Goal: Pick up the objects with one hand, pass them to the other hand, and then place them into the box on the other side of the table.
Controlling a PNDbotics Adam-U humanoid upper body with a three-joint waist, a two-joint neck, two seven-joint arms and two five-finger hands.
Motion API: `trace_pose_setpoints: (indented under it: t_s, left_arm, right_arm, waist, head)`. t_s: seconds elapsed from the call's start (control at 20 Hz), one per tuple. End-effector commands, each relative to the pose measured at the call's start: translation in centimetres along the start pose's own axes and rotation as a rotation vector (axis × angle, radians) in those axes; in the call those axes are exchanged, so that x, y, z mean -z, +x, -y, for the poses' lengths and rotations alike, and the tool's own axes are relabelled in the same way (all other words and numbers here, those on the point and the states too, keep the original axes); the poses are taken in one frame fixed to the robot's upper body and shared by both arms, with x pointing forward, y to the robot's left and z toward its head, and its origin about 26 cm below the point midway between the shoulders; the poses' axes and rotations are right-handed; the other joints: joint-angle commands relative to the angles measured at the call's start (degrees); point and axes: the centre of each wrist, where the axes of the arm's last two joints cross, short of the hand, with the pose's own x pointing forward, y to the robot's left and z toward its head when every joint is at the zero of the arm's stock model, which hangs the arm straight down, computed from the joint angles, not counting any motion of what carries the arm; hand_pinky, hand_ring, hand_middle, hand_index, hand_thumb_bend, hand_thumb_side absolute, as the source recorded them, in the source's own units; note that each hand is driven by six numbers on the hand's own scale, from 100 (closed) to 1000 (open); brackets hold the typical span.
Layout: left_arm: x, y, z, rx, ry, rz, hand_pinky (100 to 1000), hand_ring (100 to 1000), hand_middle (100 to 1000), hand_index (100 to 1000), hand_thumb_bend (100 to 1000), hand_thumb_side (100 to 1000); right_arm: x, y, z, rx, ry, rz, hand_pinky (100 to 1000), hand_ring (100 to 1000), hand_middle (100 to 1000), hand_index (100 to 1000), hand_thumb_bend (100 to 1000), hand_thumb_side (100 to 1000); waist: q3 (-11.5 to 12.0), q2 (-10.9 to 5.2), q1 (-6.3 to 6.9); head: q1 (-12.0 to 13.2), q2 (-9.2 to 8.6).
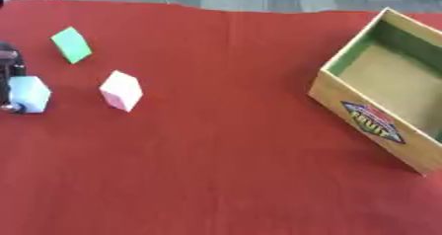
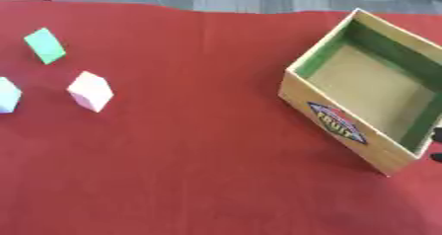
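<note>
Three blocks lie on the red cloth at the left: a green block [image 1: 71, 45] farthest back, a pale pink block [image 1: 121, 90] nearer the middle, and a light blue block [image 1: 29, 94] by the left edge. My left hand [image 1: 9, 63] shows as a dark shape at the left edge, right against the blue block's left side; most of it is cut off. The wooden box [image 2: 332, 120] with a green inner lining and a fruit label stands at the right, with nothing visible inside. A sliver of my right hand [image 2: 436, 156] shows at the right edge beside the box.
The red cloth [image 1: 216, 170] covers the whole table. Its far edge runs along the top of the view, with grey floor beyond. A wide stretch of cloth lies between the blocks and the box.
</note>
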Motion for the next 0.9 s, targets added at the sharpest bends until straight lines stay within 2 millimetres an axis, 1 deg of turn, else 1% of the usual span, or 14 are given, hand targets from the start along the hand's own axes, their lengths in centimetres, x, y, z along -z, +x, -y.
trace_pose_setpoints:
  t_s: [0.05,0.15,0.2,0.4,0.55,0.8,0.9]
  left_arm:
    - [-2.3,-0.5,-2.1,-0.006,0.123,0.038,754,641,529,459,337,100]
    - [-3.0,-0.1,-2.2,-0.016,0.173,0.085,750,624,513,461,322,100]
    - [-3.2,0.2,-2.1,-0.022,0.193,0.109,747,613,504,461,299,100]
    - [-4.1,1.8,-1.2,-0.047,0.26,0.203,740,589,479,458,249,100]
    - [-5.1,3.0,-0.8,-0.069,0.31,0.258,736,580,469,457,239,100]
    - [-7.1,4.8,-0.5,-0.12,0.39,0.322,730,569,456,456,232,100]
    - [-7.6,5.5,-0.2,-0.152,0.412,0.345,726,557,444,456,215,100]
  right_arm:
    - [0.0,0.8,0.9,-0.035,0.013,0.01,854,1000,838,928,100,444]
    - [-0.1,0.9,1.0,-0.036,0.013,0.015,854,1000,838,928,100,447]
    - [0.0,1.0,1.0,-0.036,0.014,0.019,854,1000,838,927,100,449]
    - [0.0,1.2,1.2,-0.036,0.016,0.035,855,999,837,926,100,453]
    - [0.0,1.3,1.2,-0.035,0.017,0.04,855,999,837,926,100,454]
    - [0.0,1.4,1.3,-0.033,0.022,0.045,855,998,837,926,100,457]
    - [0.0,1.4,1.3,-0.033,0.024,0.05,856,998,837,925,100,461]
  waist:
    - [0.2,-1.78,0.11]
    - [0.4,-1.97,0.08]
    - [0.5,-2.06,0.06]
    - [0.5,-2.37,-0.09]
    - [0.5,-2.54,-0.1]
    - [0.5,-2.8,0.01]
    - [0.5,-2.93,0.02]
  head:
    - [-0.5,0.41]
    - [-0.8,0.47]
    - [-0.9,0.48]
    - [-1.5,0.64]
    - [-1.7,0.55]
    - [-1.7,-0.16]
    - [-1.9,-0.43]
